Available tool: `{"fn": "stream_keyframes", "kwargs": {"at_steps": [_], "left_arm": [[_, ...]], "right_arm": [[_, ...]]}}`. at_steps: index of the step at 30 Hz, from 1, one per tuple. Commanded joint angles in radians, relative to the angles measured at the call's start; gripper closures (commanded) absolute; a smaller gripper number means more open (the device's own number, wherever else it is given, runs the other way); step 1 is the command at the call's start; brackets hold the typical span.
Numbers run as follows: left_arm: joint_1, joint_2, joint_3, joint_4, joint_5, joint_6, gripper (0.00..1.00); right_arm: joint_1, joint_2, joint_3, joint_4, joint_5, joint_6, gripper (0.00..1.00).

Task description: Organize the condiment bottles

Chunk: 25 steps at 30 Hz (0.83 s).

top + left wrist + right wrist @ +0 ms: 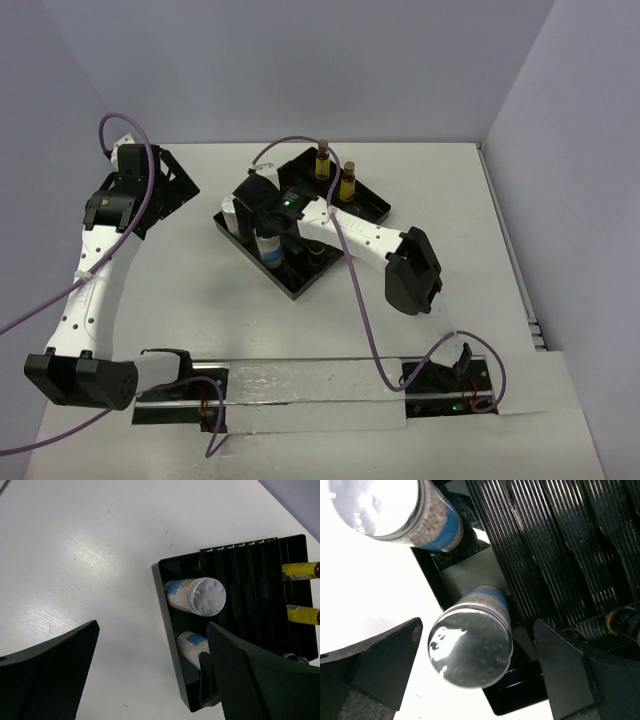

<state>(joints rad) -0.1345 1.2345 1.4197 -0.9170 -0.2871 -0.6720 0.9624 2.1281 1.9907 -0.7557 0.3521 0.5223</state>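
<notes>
The black ridged tray (365, 205) lies mid-table. Two amber bottles (322, 160) with brown caps stand at its far side; they also show in the left wrist view (300, 571). Two white-lidded blue-labelled bottles stand along its left side (268, 245). My right gripper (256, 200) hangs over them. In the right wrist view it (475, 675) is open, with one lidded bottle (470, 647) between its fingers and gaps on both sides. The other lidded bottle (385, 507) is further off. My left gripper (163, 185) is open and empty over bare table left of the tray (170, 610).
A dark-capped bottle (625, 622) stands in the tray beyond my right finger. The right arm's elbow (412, 268) sits right of the tray. A clear strip (310, 385) runs along the near edge between the arm bases.
</notes>
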Motion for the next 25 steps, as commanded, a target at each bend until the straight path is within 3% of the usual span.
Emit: {"fn": "stream_keyframes", "kwargs": {"at_steps": [1,7,14,25], "left_arm": [[0.007,-0.022,0.026,0.008,-0.036,0.010,0.04],[0.007,-0.026,0.040,0.001,-0.054,0.011,0.04],[0.009,-0.023,0.055,0.003,-0.055,0.020,0.04],[0.009,-0.021,0.057,0.037,-0.028,0.051,0.04]], "right_arm": [[0.007,-0.129,0.068,-0.006,0.033,-0.015,0.00],[0.003,-0.310,0.034,0.003,0.158,-0.023,0.00],[-0.066,-0.594,-0.205,0.023,0.332,0.027,0.00],[-0.308,-1.092,-0.766,0.015,0.361,0.158,0.00]]}}
